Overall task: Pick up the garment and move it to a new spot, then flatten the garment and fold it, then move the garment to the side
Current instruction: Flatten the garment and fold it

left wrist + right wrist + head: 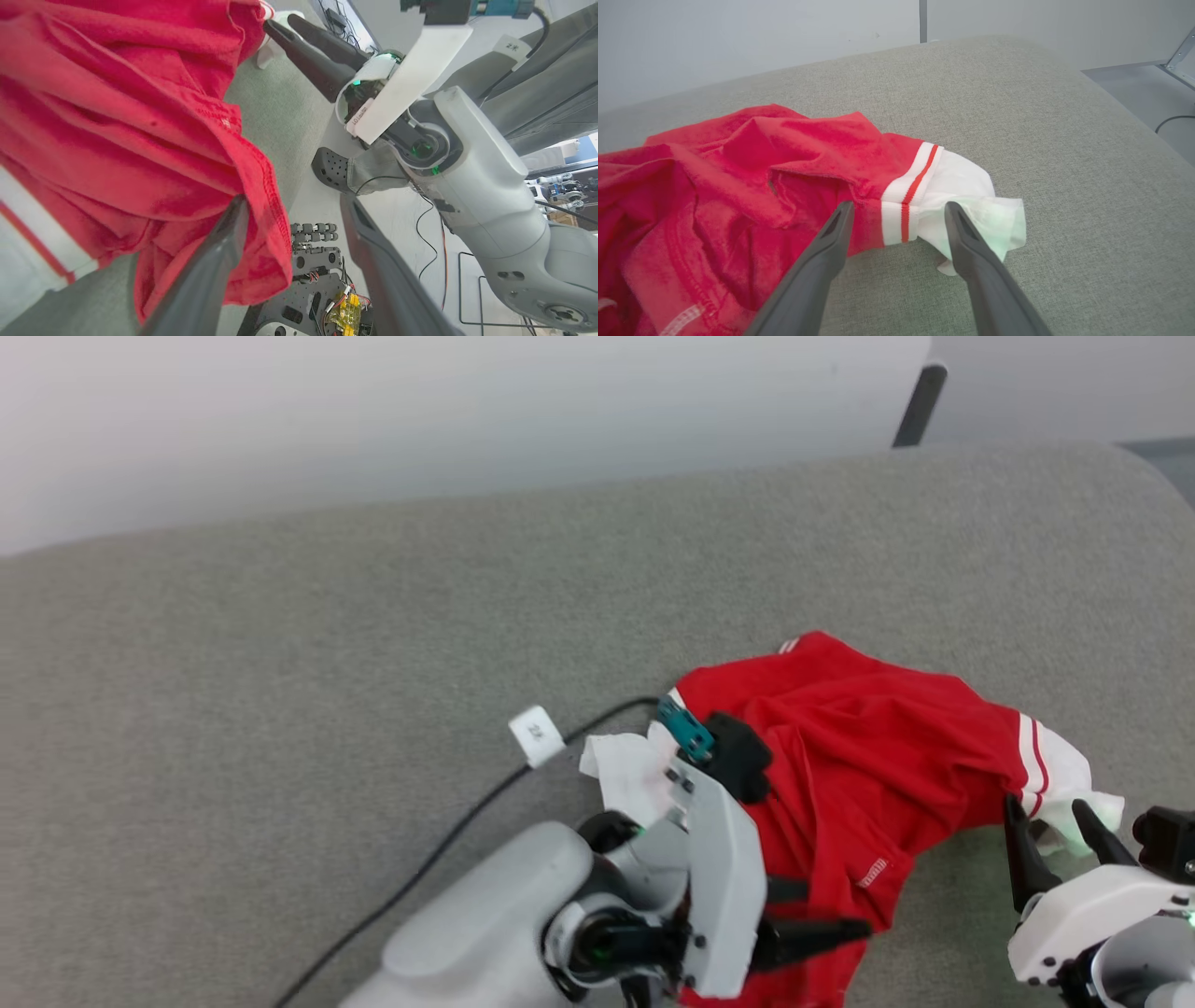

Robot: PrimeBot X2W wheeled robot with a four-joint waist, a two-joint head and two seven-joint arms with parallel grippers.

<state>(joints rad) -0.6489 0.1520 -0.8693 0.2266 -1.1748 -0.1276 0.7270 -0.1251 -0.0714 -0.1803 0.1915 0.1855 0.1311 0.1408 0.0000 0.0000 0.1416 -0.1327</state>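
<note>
Nearest us, our left gripper (293,203) has its dark fingers spread apart, with a red hem lying below them, and our right gripper (899,207) is spread just as wide over a white sleeve. The jersey (859,747), red with white sleeves and red-and-white striped trim, lies crumpled at the near right of a grey fabric surface (373,663). Beside it we see a white tag (536,735) on a black cable (439,845), its writing too small to read, and beyond that a pale wall (373,411).
</note>
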